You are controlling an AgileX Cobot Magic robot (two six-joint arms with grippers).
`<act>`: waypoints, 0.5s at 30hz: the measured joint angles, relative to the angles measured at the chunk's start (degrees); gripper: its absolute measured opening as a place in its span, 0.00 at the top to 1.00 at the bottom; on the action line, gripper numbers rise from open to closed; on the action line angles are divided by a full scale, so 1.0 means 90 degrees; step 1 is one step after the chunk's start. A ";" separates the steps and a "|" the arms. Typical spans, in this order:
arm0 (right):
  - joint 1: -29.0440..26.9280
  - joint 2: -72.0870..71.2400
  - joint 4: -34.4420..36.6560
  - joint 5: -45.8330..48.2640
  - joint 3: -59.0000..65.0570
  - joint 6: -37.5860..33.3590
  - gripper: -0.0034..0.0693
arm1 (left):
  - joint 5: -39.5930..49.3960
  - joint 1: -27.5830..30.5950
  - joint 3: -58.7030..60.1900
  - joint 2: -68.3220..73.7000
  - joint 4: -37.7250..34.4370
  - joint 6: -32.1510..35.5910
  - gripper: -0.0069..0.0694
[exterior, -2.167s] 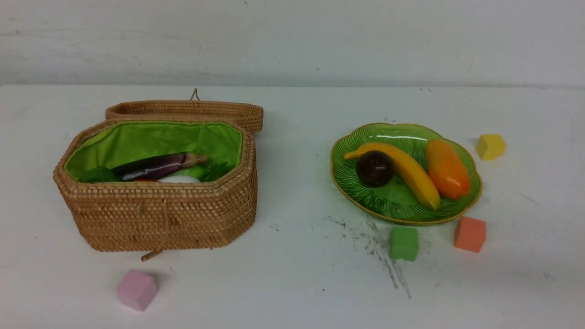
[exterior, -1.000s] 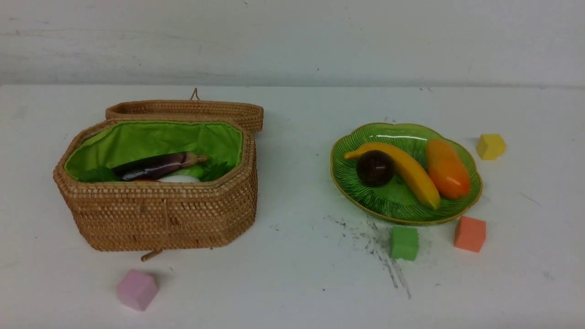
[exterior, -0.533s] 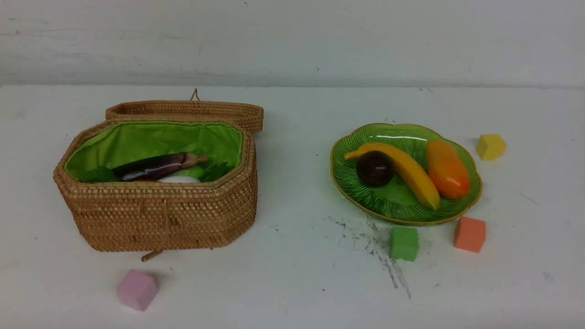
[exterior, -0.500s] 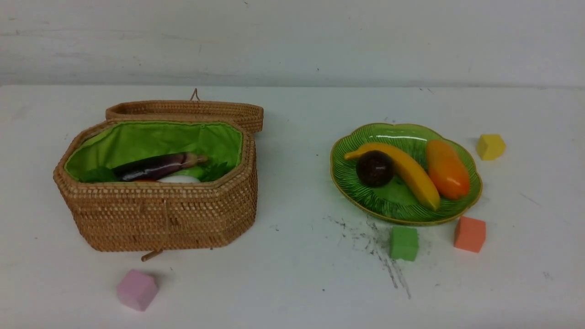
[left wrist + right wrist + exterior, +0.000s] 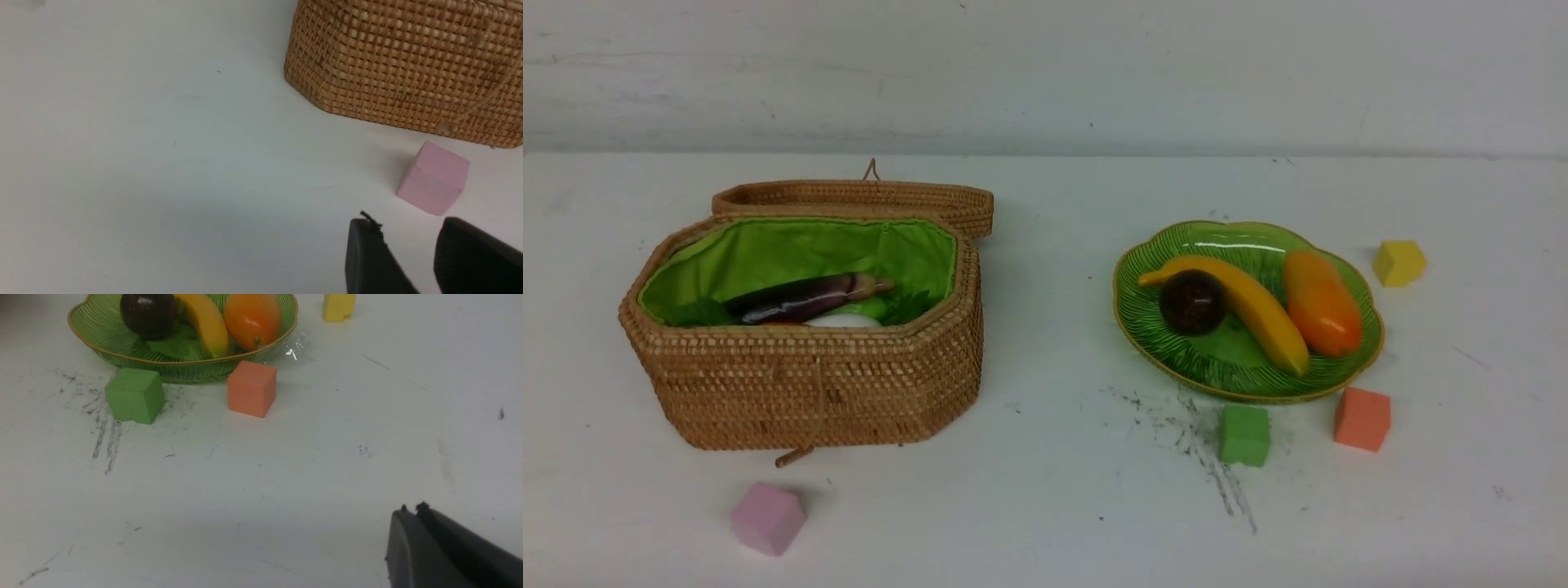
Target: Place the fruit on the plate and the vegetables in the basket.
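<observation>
- The plate [image 5: 1364, 359] holds all 3 fruits: mangosteen [image 5: 1192, 300], banana [image 5: 1250, 306] and mango [image 5: 1321, 302].
- The open basket [image 5: 809, 384] contains the eggplant [image 5: 800, 298]; the other vegetables are mostly hidden behind its wall.
- The left gripper [image 5: 412, 261] shows parted fingers holding nothing, near a pink cube [image 5: 433, 177].
- The right gripper [image 5: 412, 514] has its fingers pressed together, empty.

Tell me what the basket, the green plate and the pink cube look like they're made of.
Basket: woven rattan or similar cane, matte, visible weave, green fabric lining.
Plate: likely translucent glass, glossy, ribbed, with bright reflections.
Pink cube: probably foam, matte, soft-edged.
</observation>
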 joint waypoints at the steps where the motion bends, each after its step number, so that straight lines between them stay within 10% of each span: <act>1: 0.0000 0.0000 0.0000 0.0000 0.0000 0.0000 0.91 | 0.0000 0.0000 0.0000 0.0000 0.0000 0.0000 0.60; 15: 0.0000 0.0000 0.0000 0.0000 0.0000 0.0000 0.89 | 0.0000 0.0000 0.0000 0.0000 0.0000 0.0000 0.60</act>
